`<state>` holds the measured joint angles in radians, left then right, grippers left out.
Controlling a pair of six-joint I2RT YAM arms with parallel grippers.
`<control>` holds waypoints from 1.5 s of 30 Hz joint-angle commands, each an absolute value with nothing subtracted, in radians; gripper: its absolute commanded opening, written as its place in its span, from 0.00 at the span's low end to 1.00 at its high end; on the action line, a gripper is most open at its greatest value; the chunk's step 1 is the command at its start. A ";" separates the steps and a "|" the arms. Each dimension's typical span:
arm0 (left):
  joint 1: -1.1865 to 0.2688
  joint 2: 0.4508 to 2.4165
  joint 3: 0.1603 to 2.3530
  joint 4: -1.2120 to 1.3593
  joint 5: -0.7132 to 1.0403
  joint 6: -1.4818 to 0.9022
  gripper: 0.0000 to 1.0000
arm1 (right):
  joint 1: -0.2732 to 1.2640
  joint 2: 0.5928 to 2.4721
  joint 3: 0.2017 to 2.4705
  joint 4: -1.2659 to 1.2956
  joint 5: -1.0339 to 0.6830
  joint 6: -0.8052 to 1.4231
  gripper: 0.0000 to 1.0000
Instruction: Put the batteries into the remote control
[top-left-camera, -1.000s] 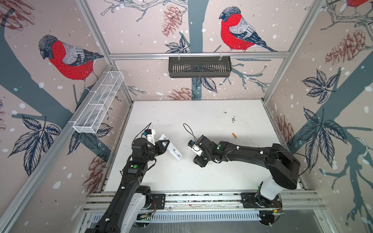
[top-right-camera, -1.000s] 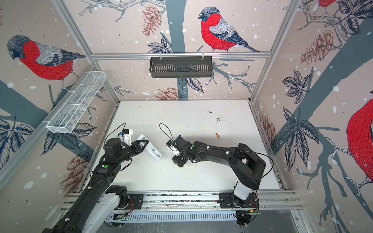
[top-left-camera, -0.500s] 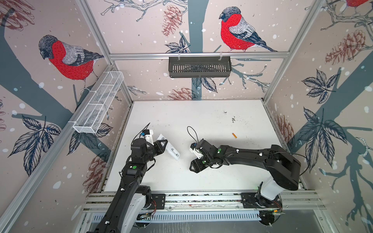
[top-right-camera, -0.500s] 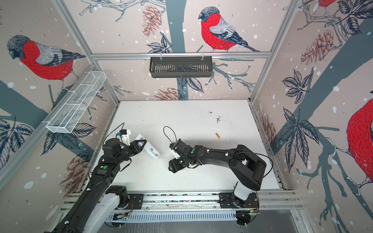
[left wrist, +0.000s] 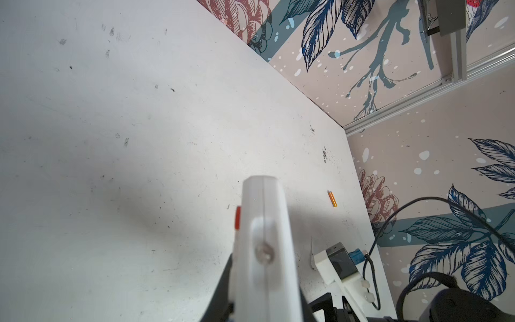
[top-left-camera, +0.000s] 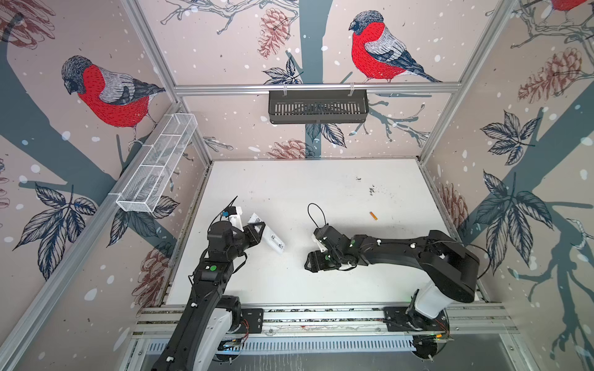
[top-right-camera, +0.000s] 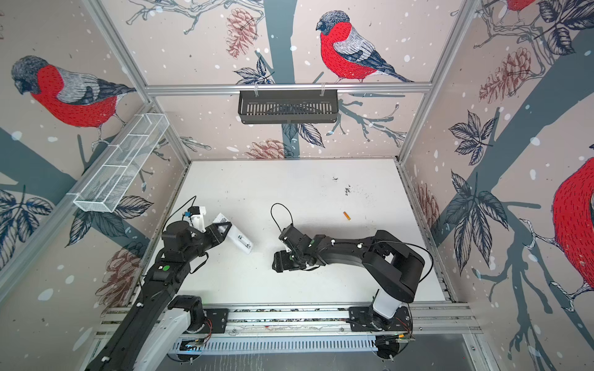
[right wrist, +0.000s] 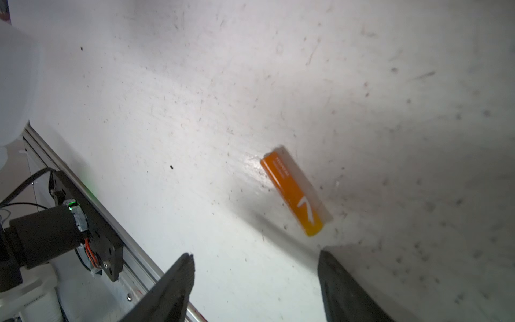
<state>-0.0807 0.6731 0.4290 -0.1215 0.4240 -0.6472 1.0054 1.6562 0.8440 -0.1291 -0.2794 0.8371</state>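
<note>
Left gripper [top-left-camera: 257, 228]: pressed onto the remote control [top-left-camera: 271, 239], pinching it near one end.
Remote control: white and slim. Most of its length sticks out past the left gripper's fingertips, pointing across the table [top-left-camera: 289, 186] toward the right gripper [top-left-camera: 313, 261]. The two are apart, with bare table between them.
Remote control, left wrist view: seen narrow edge on, with a seam running along it and an orange-red button [left wrist: 237, 220] on one side.
Right gripper: jaws spread wide with nothing between them, shown clearly in the right wrist view. It hangs low over the table, turned toward the front rail.
Blurred battery [right wrist: 296, 192]: orange with a white mark, just ahead of the right gripper's fingertips [right wrist: 342, 287] and nearer that finger than its partner. It touches neither finger. It is smeared, but it lies on the table.
Far battery [top-left-camera: 373, 216]: small and orange, lying on the table, well apart from both grippers, behind the right arm's wrist on the side of the back wall. It also shows in the left wrist view, off to the right of the remote control's free end.
</note>
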 commanded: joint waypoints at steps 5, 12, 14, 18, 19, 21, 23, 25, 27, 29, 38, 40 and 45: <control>-0.080 0.666 0.439 -0.112 0.426 -0.632 0.00 | 0.976 1.672 0.869 -0.124 -0.245 0.827 0.74; -0.080 0.660 0.439 -0.113 0.423 -0.632 0.00 | 0.976 1.716 0.892 -0.116 -0.253 0.822 0.72; -0.081 0.660 0.437 -0.112 0.423 -0.632 0.00 | 0.983 1.733 0.912 -0.144 -0.216 0.819 0.71; -0.080 0.658 0.436 -0.110 0.422 -0.632 0.00 | 0.992 1.766 0.955 -0.172 -0.192 0.781 0.71; -0.080 0.658 0.436 -0.110 0.422 -0.631 0.00 | 0.990 1.775 0.963 -0.170 -0.199 0.764 0.71; -0.080 0.656 0.437 -0.112 0.421 -0.631 0.00 | 0.987 1.794 0.988 -0.179 -0.215 0.724 0.71; -0.080 0.654 0.439 -0.114 0.420 -0.630 0.00 | 0.985 1.813 1.013 -0.199 -0.231 0.684 0.71; -0.080 0.653 0.440 -0.117 0.420 -0.630 0.00 | 0.983 1.832 1.035 -0.227 -0.259 0.635 0.71; -0.081 0.650 0.438 -0.118 0.418 -0.630 0.00 | 0.984 1.844 1.058 -0.266 -0.280 0.581 0.70; -0.081 0.649 0.439 -0.117 0.416 -0.631 0.00 | 0.985 1.852 1.074 -0.304 -0.300 0.534 0.69; -0.080 0.644 0.437 -0.116 0.408 -0.632 0.00 | 1.020 1.894 1.163 -0.451 -0.376 0.324 0.65; -0.080 0.643 0.437 -0.118 0.410 -0.632 0.00 | 1.036 1.913 1.191 -0.475 -0.387 0.279 0.64; -0.080 0.643 0.437 -0.118 0.410 -0.633 0.00 | 1.039 1.856 1.203 -0.476 -0.322 0.283 0.66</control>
<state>-0.0811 0.6430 0.4305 -0.1234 0.4149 -0.6468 1.0405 1.8980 1.2030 -0.4297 -0.3580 0.3111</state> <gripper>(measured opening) 0.210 0.645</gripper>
